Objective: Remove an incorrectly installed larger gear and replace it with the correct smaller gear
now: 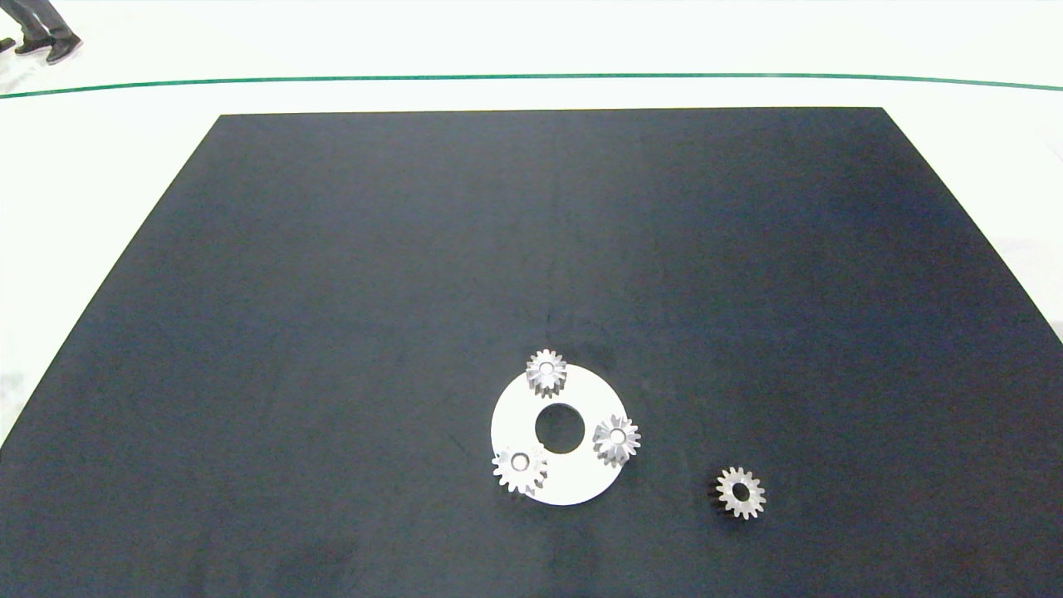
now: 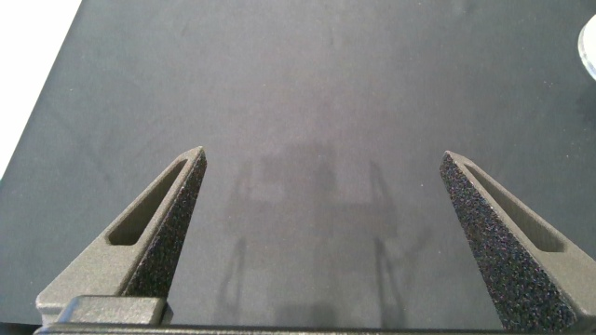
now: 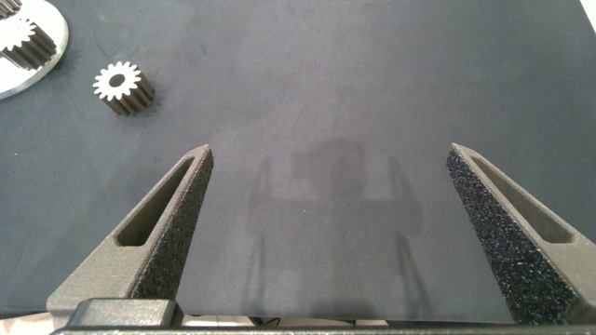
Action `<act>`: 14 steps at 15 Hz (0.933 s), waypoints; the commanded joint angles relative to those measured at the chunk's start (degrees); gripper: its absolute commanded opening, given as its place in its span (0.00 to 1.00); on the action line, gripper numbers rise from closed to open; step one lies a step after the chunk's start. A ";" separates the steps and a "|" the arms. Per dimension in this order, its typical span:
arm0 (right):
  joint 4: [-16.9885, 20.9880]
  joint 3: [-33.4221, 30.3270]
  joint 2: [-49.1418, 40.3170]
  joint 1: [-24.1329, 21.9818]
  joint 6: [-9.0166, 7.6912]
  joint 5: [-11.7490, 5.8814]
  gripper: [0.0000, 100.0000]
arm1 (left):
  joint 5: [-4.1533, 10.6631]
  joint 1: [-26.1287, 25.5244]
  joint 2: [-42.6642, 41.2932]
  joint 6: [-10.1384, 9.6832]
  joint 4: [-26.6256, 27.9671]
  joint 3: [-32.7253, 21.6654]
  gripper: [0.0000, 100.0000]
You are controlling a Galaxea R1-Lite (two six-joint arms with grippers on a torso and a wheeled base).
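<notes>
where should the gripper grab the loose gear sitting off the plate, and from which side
Probably from straight above. The smaller gear lies flat on the black mat, apart from the white disc, so fingers could close across its toothed rim on opposite sides. The right gripper, open, already has it in its view.

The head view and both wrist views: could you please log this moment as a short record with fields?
surface: black mat
white disc: on the mat, round hole at its centre
gears on disc: three, spaced around the hole, the larger gear at its near-left edge
smaller gear: loose on the mat, right of the disc, apart from it
left gripper: open, over bare mat
right gripper: open, empty, smaller gear ahead of it
task progress: larger gear not yet removed
</notes>
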 commanded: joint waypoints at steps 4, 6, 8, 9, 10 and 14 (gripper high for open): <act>0.02 0.01 0.07 0.00 0.19 0.05 1.00 | 0.11 0.02 0.07 -0.26 0.01 -0.09 1.00; 0.11 0.01 0.07 0.00 0.19 0.05 1.00 | 0.20 0.02 0.07 -0.44 0.01 -0.09 1.00; 0.20 -0.25 0.07 0.00 -0.34 -1.27 1.00 | 1.25 0.02 0.07 0.00 0.19 -3.34 1.00; 1.69 -4.21 0.95 0.18 -3.41 -0.57 1.00 | 1.08 -0.33 3.41 2.02 3.44 -11.78 1.00; 5.03 -10.01 4.56 0.26 -6.31 -0.13 1.00 | 1.08 -0.50 9.83 4.66 8.54 -20.04 1.00; 15.41 -38.22 26.88 0.35 -11.59 3.56 1.00 | 0.99 -0.50 37.51 7.38 33.24 -56.16 1.00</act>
